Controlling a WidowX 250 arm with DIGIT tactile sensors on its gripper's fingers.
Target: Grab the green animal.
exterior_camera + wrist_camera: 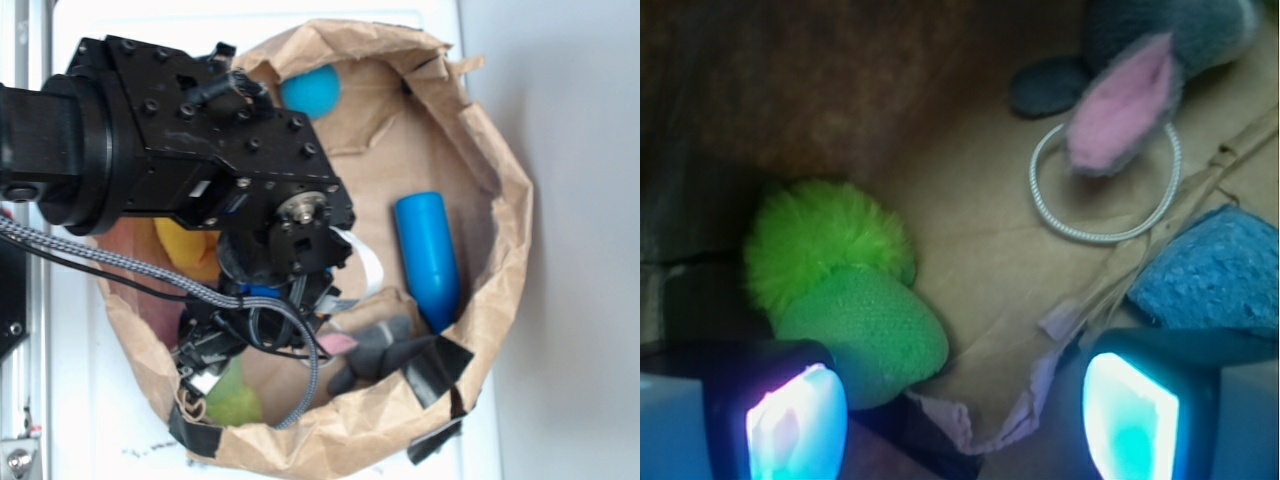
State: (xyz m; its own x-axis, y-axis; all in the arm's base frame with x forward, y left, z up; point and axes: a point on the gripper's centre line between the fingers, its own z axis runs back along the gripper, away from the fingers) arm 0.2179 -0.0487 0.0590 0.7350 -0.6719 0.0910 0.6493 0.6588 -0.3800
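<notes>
- Two glowing fingertips [800, 425] frame the bottom of the wrist view, one at the lower left and one at the lower right, with open cardboard floor between them; the jaws stand wide apart and hold nothing.
- In the exterior view the black arm [190, 140] reaches in from the left edge and bends down over the rim of a crumpled brown paper bag [500, 190], its wrist section pointing into the bag's lower left part.
- The gripper [215, 370] hangs low inside the bag, partly hidden by the arm's own links and a braided cable [120, 262].
- The green animal [845, 285] lies on the bag floor at the left of the wrist view, a fuzzy lime tuft above a knitted green body; its lower edge sits just beside the left fingertip, in the gap between the two fingers.
- From outside, only a patch of that green shows just beside the gripper, near the bag's bottom left wall.
- A grey plush animal [1160, 40] with a pink ear lies at the upper right of the wrist view, its ear over a thin white ring [1050, 205].
- A blue textured object [1220, 265] sits just above the right fingertip.
- Elsewhere in the bag: a teal ball [310, 90] near the top, a blue cylinder [428, 255] at the right, a yellow cloth [185, 250] under the arm.
</notes>
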